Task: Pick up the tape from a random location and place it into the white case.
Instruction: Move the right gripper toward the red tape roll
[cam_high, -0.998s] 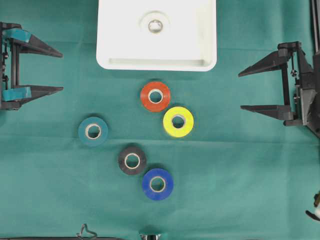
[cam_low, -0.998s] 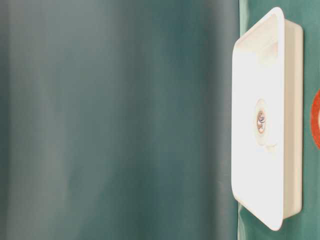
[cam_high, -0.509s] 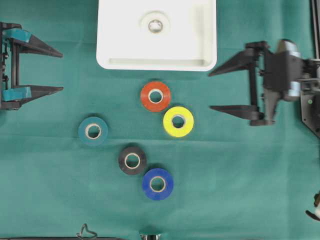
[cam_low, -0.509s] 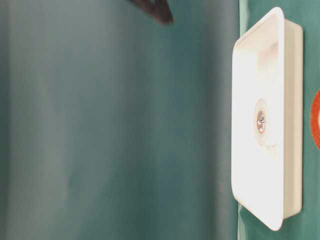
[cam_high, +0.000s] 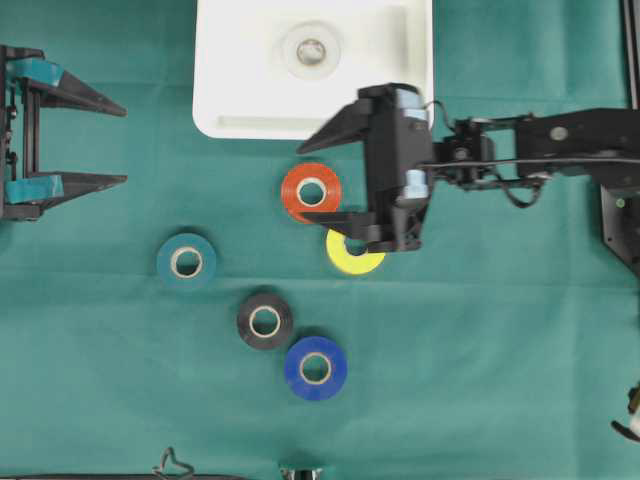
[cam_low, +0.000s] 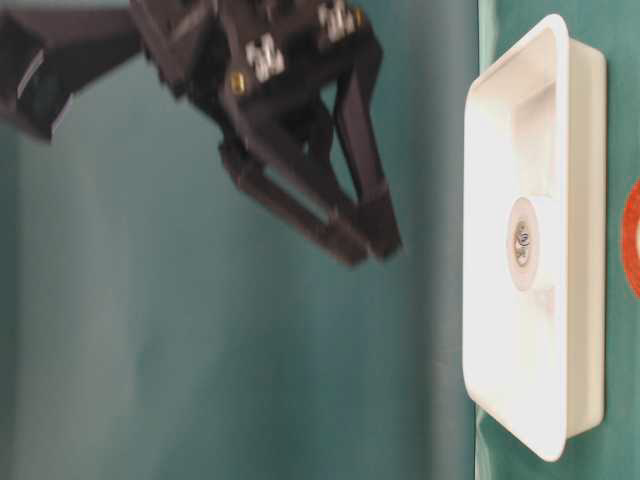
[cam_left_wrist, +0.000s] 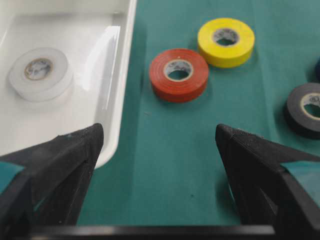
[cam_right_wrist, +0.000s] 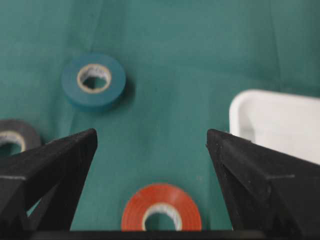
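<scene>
Hovering: right hand (cam_high: 325, 172) hangs over the red tape (cam_high: 311, 192), fingers spread wide, holding nothing.
Landmark: white case (cam_high: 230, 105) at the top of the green surface (cam_high: 480, 360); everything below is placed from it.
Target, by my read: red tape lies flat just below the case's lower rim, apart from it; in the right wrist view it sits centred between the two fingers.
Others: yellow tape (cam_high: 352, 262) just beyond the red one from the case, partly under the hand; teal tape (cam_high: 186, 262), black tape (cam_high: 265, 321) and blue tape (cam_high: 315, 368) farther off still.
Already in: white tape (cam_high: 311, 49) lies inside the case.
Handling: looks a light, stiff ring with a smooth, possibly slick outer band; pinching across the outer wall, one finger each side, seems safest.
Left hand (cam_high: 112, 140): parked well to the case's left, jaws wide, empty.
Hard to tell: table-level view is blurred on the arm; hand's height above the red tape is unclear.
</scene>
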